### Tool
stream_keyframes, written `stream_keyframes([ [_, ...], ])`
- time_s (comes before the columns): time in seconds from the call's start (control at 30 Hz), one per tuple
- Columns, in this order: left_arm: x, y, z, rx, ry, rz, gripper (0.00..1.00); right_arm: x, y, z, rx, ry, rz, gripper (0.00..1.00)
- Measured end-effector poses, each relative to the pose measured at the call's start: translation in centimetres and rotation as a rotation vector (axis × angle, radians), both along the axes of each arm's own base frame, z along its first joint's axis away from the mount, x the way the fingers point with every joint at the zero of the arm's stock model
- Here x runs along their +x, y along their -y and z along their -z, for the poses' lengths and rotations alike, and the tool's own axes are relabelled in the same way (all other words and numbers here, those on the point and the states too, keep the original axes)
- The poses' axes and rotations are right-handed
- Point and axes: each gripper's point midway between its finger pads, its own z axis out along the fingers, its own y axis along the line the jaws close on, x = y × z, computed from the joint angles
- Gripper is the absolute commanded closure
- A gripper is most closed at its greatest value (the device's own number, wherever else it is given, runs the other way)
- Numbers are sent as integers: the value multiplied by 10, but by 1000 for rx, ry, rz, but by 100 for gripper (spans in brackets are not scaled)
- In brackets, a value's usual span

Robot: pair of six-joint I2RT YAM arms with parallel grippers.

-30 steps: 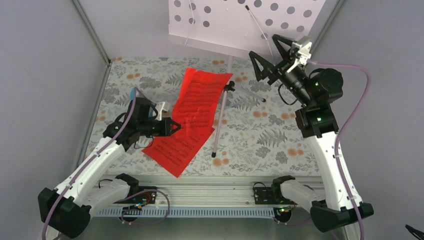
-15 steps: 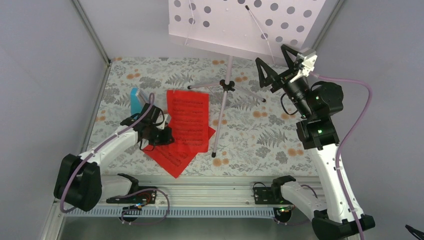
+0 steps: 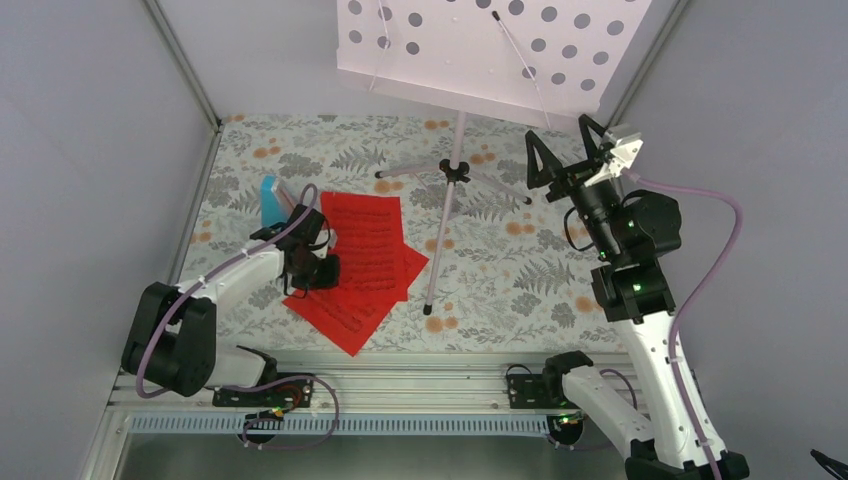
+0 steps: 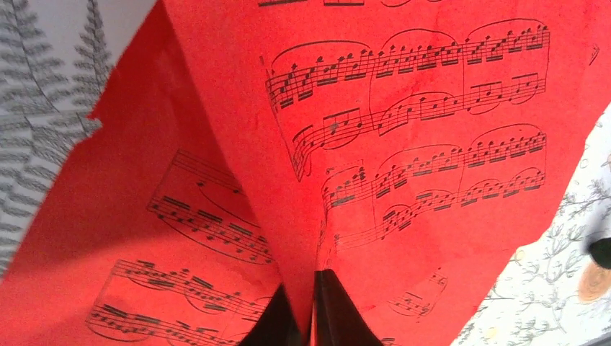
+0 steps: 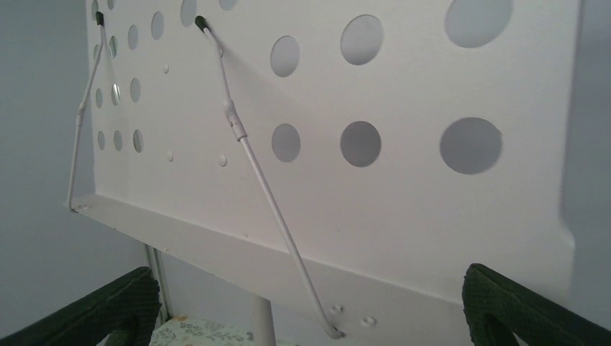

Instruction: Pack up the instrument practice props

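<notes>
The lilac music stand (image 3: 470,50) stands at the back on its tripod, and its perforated desk (image 5: 403,180) fills the right wrist view. Two red sheet-music pages lie overlapped at left centre. My left gripper (image 3: 325,270) is shut on the near-left edge of the top page (image 3: 368,238), with the page (image 4: 403,144) pinched between my black fingers (image 4: 339,317). The other page (image 3: 340,315) lies underneath. The light-blue metronome (image 3: 268,200) stands just left of the pages. My right gripper (image 3: 565,160) is open and empty, below the desk's right lower lip (image 5: 216,259).
The stand's tripod legs (image 3: 440,250) spread over the floral tablecloth (image 3: 520,280) beside the pages. Two thin wire page-holders (image 5: 259,187) lie across the desk. Grey walls close in left, right and back.
My left gripper has pulled the raised top page down and toward the near left, so it now lies over the lower page. My right gripper has drifted right, still open.
</notes>
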Motion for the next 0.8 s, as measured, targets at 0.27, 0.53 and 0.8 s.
stream_keyframes([
  [0.27, 9, -9, -14, 59, 62, 8, 1, -7, 9, 10, 25, 5, 35, 0],
  [0.53, 49, -10, -101, 55, 361, 8, 0, -14, 13, 48, 40, -74, 38, 0],
  [0.8, 82, -17, -222, 29, 844, -20, 0, 3, 1, 117, 114, -301, -25, 0],
])
